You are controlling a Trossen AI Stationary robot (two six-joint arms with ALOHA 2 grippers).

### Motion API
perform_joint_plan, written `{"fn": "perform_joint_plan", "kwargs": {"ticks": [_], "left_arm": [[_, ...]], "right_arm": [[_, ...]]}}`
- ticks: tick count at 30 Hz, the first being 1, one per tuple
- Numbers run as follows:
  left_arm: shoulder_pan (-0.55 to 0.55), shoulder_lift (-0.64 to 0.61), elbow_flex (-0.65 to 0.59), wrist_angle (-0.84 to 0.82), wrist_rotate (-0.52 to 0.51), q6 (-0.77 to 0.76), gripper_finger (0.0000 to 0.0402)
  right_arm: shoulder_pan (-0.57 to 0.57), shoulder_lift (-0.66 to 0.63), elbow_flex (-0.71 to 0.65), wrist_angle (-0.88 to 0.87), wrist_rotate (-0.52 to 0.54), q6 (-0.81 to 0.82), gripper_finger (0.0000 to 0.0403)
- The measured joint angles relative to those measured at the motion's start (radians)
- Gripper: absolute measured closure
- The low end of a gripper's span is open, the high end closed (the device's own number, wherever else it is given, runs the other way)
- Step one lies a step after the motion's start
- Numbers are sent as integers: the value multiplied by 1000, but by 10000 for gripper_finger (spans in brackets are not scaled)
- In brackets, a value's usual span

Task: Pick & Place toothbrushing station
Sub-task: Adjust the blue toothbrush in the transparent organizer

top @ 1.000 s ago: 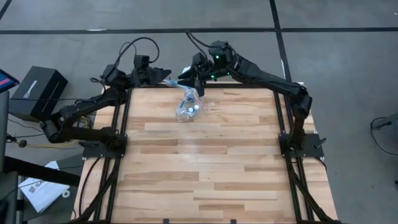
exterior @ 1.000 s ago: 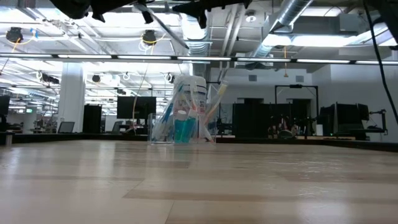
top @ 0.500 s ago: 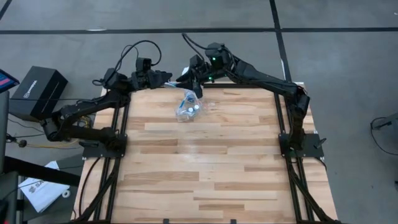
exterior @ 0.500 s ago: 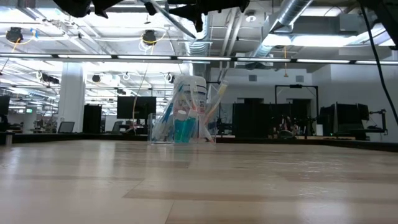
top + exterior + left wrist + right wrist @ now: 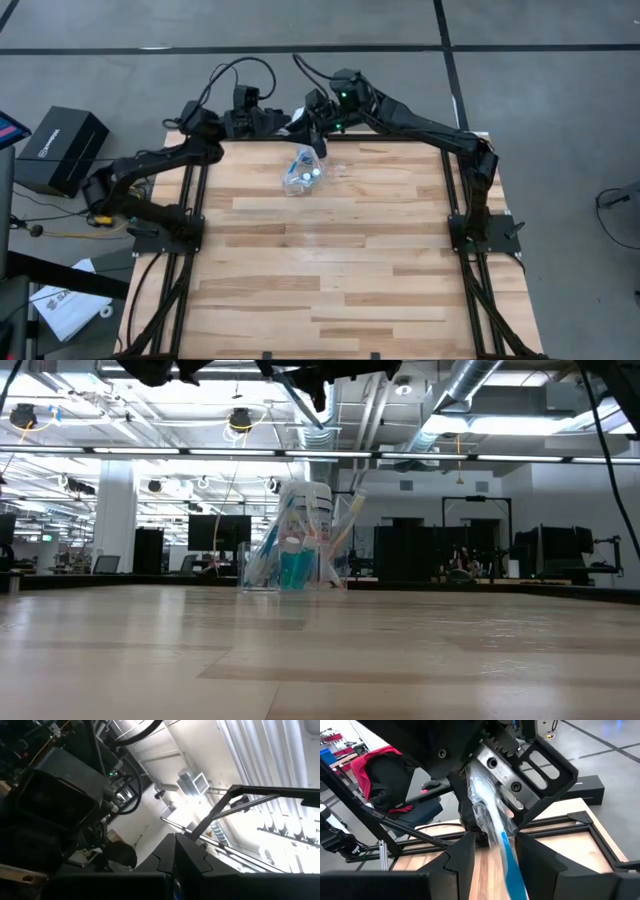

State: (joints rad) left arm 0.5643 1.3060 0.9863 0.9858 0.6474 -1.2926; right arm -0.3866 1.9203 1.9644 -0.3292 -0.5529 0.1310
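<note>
Both up at the far edge, left gripper (image 5: 283,120) pressed together and seemingly pinching the wrapped toothbrush (image 5: 492,827) lying between the right gripper (image 5: 492,852) fingers, risking a drop mid-handover

Black box (image 5: 62,148) on the floor left of the table: a white strip of lettering on its top, too small to read.
White sheet (image 5: 68,305) on the floor: dark print, unreadable.
Jar label (image 5: 296,568): blue, no words legible.
</note>
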Motion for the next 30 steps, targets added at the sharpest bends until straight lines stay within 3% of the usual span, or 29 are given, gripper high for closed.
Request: {"fn": "perform_joint_plan", "kwargs": {"ticks": [9, 16, 25, 30], "left_arm": [[0, 10, 10, 5, 14, -7, 400], [1, 10, 11, 12, 14, -6, 400], [120, 10, 12, 34, 116, 7, 397], [261, -11, 13, 38, 181, 3, 359]], "right_arm": [[0, -1, 0, -10, 1, 0, 285], [0, -1, 0, -6, 1, -42, 386], [0, 1, 0, -14, 5, -48, 389], [-5, -3, 0, -41, -4, -54, 389]]}}
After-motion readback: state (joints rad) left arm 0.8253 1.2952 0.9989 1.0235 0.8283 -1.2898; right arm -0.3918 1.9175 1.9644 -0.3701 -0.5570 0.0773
